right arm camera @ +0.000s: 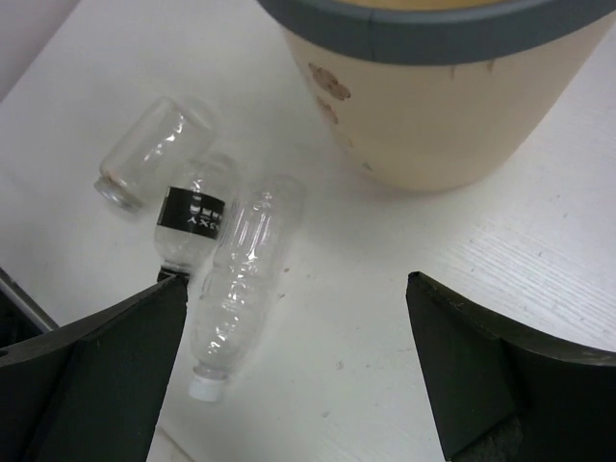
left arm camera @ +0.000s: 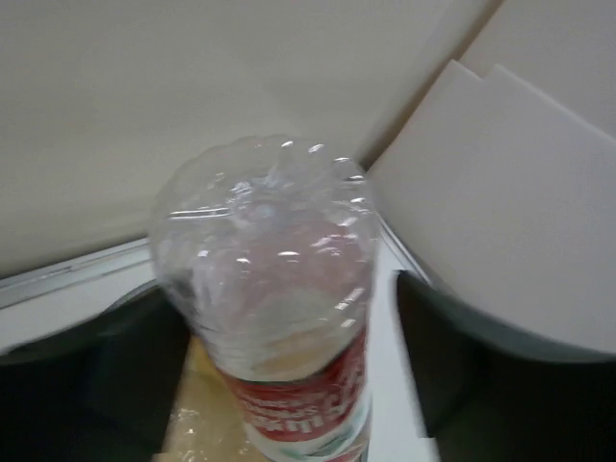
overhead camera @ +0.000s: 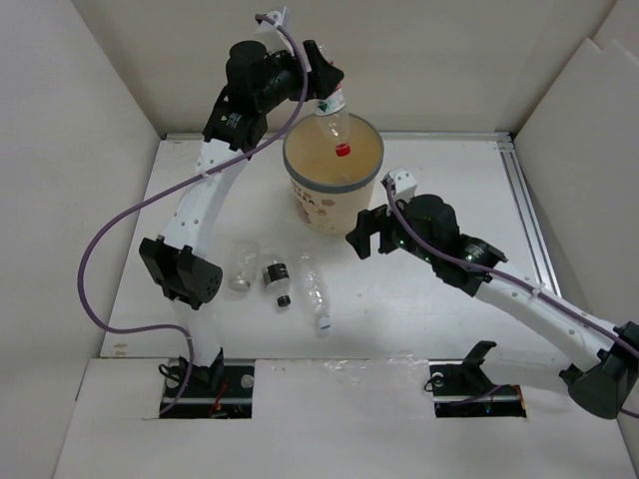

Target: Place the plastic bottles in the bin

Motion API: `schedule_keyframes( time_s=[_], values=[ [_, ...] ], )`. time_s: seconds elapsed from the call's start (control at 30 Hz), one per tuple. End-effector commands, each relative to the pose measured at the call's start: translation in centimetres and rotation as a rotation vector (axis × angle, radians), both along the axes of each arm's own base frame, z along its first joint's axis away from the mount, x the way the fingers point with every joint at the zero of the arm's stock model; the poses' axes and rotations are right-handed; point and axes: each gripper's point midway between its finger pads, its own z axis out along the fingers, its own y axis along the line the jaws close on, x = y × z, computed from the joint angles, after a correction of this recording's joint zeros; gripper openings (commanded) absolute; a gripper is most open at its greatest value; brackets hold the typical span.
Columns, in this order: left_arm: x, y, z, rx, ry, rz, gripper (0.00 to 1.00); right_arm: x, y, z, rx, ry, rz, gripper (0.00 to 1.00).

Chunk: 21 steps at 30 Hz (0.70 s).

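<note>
My left gripper [overhead camera: 327, 88] is high over the far rim of the tan bin [overhead camera: 310, 205]. The red-labelled bottle [overhead camera: 334, 122] hangs cap-down into the bin's mouth. In the left wrist view the bottle [left arm camera: 274, 289] sits between the fingers of my left gripper [left arm camera: 289, 318], with a gap to the right finger [left arm camera: 452, 356]; the jaws stand open. My right gripper [overhead camera: 364, 239] is open and empty, well above the table by the bin's near side. Three bottles lie on the table: an uncapped clear one [right arm camera: 154, 149], the black-labelled one [right arm camera: 192, 221] and a white-capped one [right arm camera: 241, 279].
The three lying bottles [overhead camera: 280, 279] are left of my right gripper [right arm camera: 294, 327], in front of the bin [right arm camera: 452, 106]. White walls enclose the table. A metal rail [overhead camera: 529, 220] runs along the right side. The left arm's purple cable [overhead camera: 130, 215] loops over the left side.
</note>
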Motion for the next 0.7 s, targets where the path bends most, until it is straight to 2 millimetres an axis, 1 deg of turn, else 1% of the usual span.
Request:
schedule_keyframes(
  time_s=[0.0,0.03,0.07,0.1,0.13,0.17,0.2,0.23,0.27,0.3,0.33,0.37,0.4,0.43,0.47,0.5,0.53,0.57,0.6,0.63,0.67],
  values=[
    [1.1,0.9,0.2,0.063,-0.056,0.086,1.0,-0.5,1.3,1.4,0.063,-0.034,0.026,0.99],
    [1.5,0.7,-0.8,0.072,-0.038,0.085,1.0,-1.0,1.8,1.0,0.057,-0.027,0.045,0.99],
    [1.5,0.8,-1.1,0.077,-0.028,0.084,1.0,-1.0,2.3,0.0,0.036,-0.011,0.048,0.99],
    [1.6,0.7,-1.6,0.081,-0.019,0.084,1.0,-1.4,3.0,-0.6,0.027,0.002,0.058,0.99],
    [1.6,0.5,-2.6,0.09,0.0,0.072,1.0,-1.4,3.7,-2.6,-0.015,0.043,0.055,0.99],
    [1.3,0.7,-1.9,0.085,-0.01,0.073,1.0,-1.2,4.3,-3.1,-0.034,0.05,0.052,0.99],
    [1.2,0.7,-3.0,0.09,0.02,0.072,1.0,-1.3,4.6,-4.2,-0.06,0.08,0.044,0.99],
    [0.4,1.0,-2.2,0.083,0.005,0.072,1.0,-1.6,5.2,-5.4,-0.087,0.096,0.055,0.99],
    [0.3,1.4,-2.2,0.082,0.003,0.089,1.0,-1.6,5.8,-5.8,-0.087,0.116,0.057,0.99],
    [0.1,1.6,-4.1,0.102,0.042,0.097,1.0,-1.3,6.6,-7.0,-0.079,0.146,0.043,0.99],
    [-0.8,2.2,-3.2,0.096,0.029,0.11,1.0,-2.0,7.4,-7.8,-0.08,0.164,0.06,0.99],
    [-1.5,2.5,-3.3,0.09,0.039,0.11,1.0,-2.5,7.7,-9.1,-0.086,0.191,0.061,0.99],
    [-1.9,2.7,-4.7,0.103,0.065,0.109,1.0,-2.8,8.1,-10.6,-0.089,0.231,0.051,0.99],
    [-2.6,2.9,-4.8,0.096,0.074,0.109,1.0,-3.0,8.7,-11.1,-0.085,0.24,0.056,0.99],
    [-4.2,3.7,-3.1,0.081,0.044,0.11,1.0,-3.8,9.0,-12.3,-0.105,0.262,0.069,0.99],
    [-5.1,4.0,-3.1,0.084,0.049,0.11,1.0,-4.2,9.3,-12.9,-0.12,0.27,0.078,0.99],
    [-5.8,4.3,-4.3,0.089,0.079,0.11,1.0,-4.3,9.9,-13.5,-0.116,0.28,0.08,0.99],
    [-7.5,5.4,-2.6,0.057,0.055,0.134,1.0,-5.2,10.4,-14.2,-0.119,0.295,0.101,0.99],
    [-8.4,5.8,-2.4,0.048,0.057,0.134,1.0,-5.3,10.7,-14.4,-0.116,0.301,0.112,0.99],
    [-8.9,6.2,-3.7,0.052,0.084,0.145,1.0,-5.8,11.2,-15.3,-0.125,0.314,0.121,0.99],
    [-9.6,6.6,-3.4,0.035,0.087,0.158,1.0,-6.2,11.5,-15.8,-0.13,0.33,0.122,0.99]
  ],
)
